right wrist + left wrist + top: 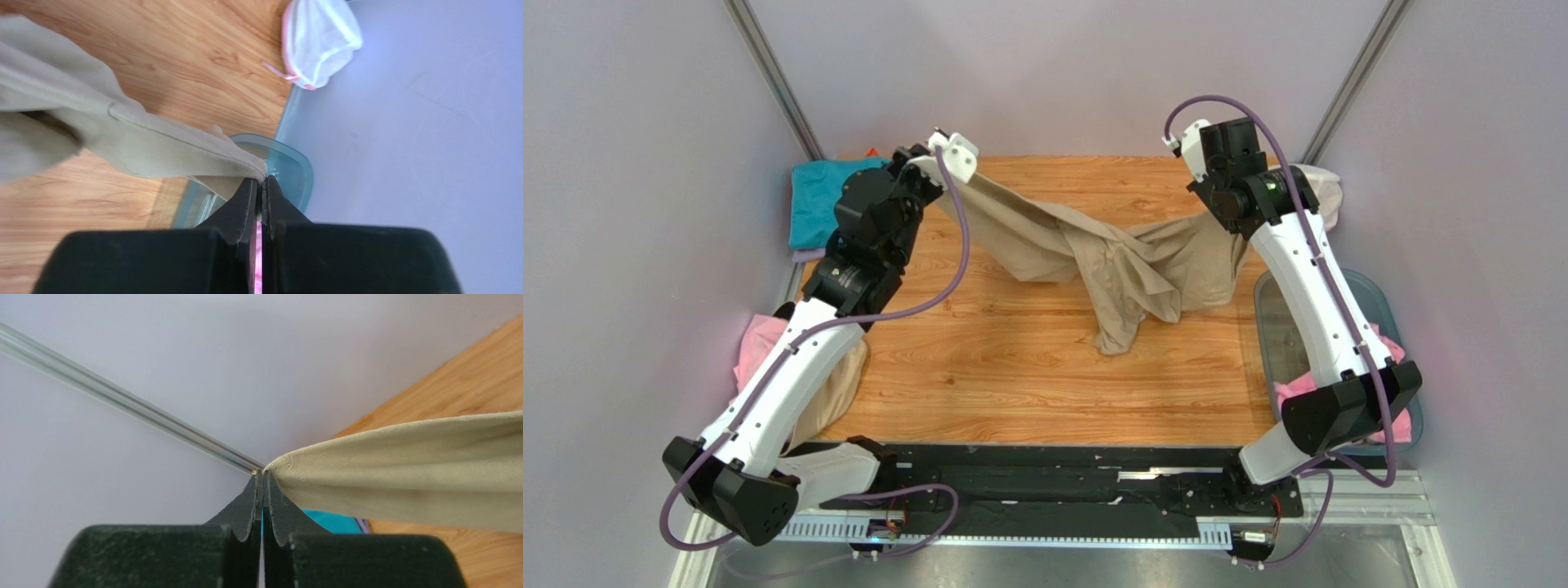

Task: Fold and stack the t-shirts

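The tan-beige t-shirt hangs stretched between the two arms over the far half of the wooden table. Its middle sags in a loose, twisted bunch that droops towards the wood. The left gripper has its fingers pressed together on one corner of the cloth at the far left, with the teal t-shirt lying below it. The right gripper pinches another edge of the same shirt, above the rim of the clear bluish tub. This looks like the spreading step before the first fold, since the shirt is lifted but not flat. The next move likely calls for drawing the two held points apart and lowering them together, so the fabric lays out smooth rather than trapping the hanging bunch beneath it.
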Robot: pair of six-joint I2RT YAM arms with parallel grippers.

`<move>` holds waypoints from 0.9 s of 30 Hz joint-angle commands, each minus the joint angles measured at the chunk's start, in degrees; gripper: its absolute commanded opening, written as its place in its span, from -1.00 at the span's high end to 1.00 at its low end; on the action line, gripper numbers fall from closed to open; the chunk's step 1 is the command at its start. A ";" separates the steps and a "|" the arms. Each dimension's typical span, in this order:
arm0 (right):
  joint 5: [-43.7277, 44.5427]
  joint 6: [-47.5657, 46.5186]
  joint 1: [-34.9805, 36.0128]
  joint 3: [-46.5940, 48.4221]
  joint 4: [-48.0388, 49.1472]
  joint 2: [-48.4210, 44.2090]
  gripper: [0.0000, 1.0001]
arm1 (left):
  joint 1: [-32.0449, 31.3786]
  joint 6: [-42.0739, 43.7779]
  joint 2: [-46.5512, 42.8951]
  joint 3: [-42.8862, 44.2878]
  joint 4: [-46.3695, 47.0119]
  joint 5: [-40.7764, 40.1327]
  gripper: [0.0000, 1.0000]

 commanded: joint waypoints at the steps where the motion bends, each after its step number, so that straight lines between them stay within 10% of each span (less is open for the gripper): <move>1: 4.19 -8.09 -1.34 6.82 6.35 -3.56 1.00 | 3.84 -2.78 -0.39 7.70 -0.21 -0.57 1.00; 10: 1.12 -12.13 -9.16 23.97 7.41 1.18 1.00 | 6.31 -2.89 2.17 15.01 -1.89 -1.27 1.00; 27: -2.05 -12.49 -12.24 24.50 2.33 -2.41 1.00 | 7.45 0.20 -5.22 11.13 -1.70 3.74 1.00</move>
